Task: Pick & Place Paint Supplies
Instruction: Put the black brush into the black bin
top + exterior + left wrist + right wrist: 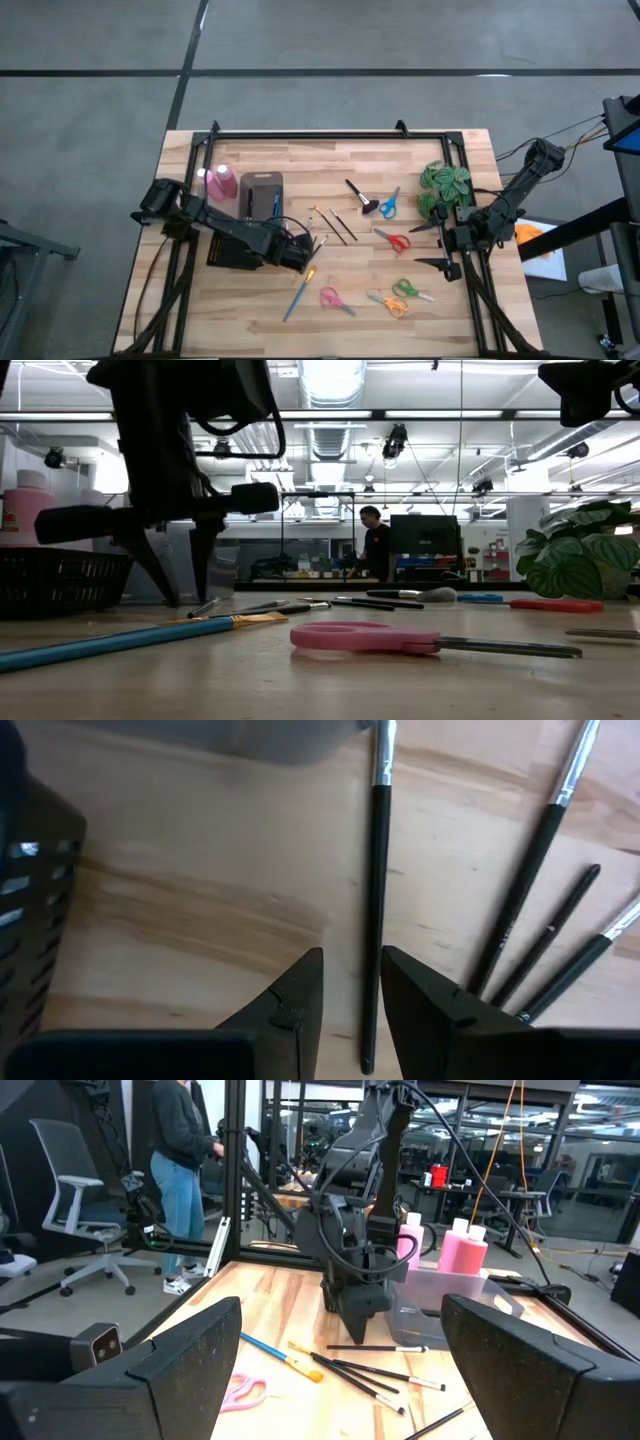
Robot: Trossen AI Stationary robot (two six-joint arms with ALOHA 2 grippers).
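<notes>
The thing in play is a thin black paintbrush (376, 900) with a silver ferrule, lying flat on the wooden table (330, 160); it runs straight between the two dark fingers (290, 1005) of the left gripper (352, 990), which sit either side of it with a narrow gap, not pinching it as far as I can see; so jaws a bit apart, nothing held. From above, that left gripper (305, 252) is down low near the middle-left of the table, just beside a black basket (228, 250).

More thin black brushes (530, 880) lie fanned out right next to it, close enough to crowd one finger; a grey tray (262, 192) sits just behind; three pink bottles (222, 183) with white caps stand by the tray at the table's left edge. A long blue-handled brush (297, 295) lies toward the front, with an orange-tipped one (311, 272) near the gripper; the stubby black brush (358, 193) is further back toward the middle.

Other clutter: pink scissors (335, 299), orange and green scissors (400, 298), red scissors (394, 240), blue scissors (388, 204), and a green leafy plant (445, 187) on the right.

The right gripper (442, 245) waits at the right edge by the plant, fingers spread wide, empty. A person (185, 1175) stands in the room beyond.
</notes>
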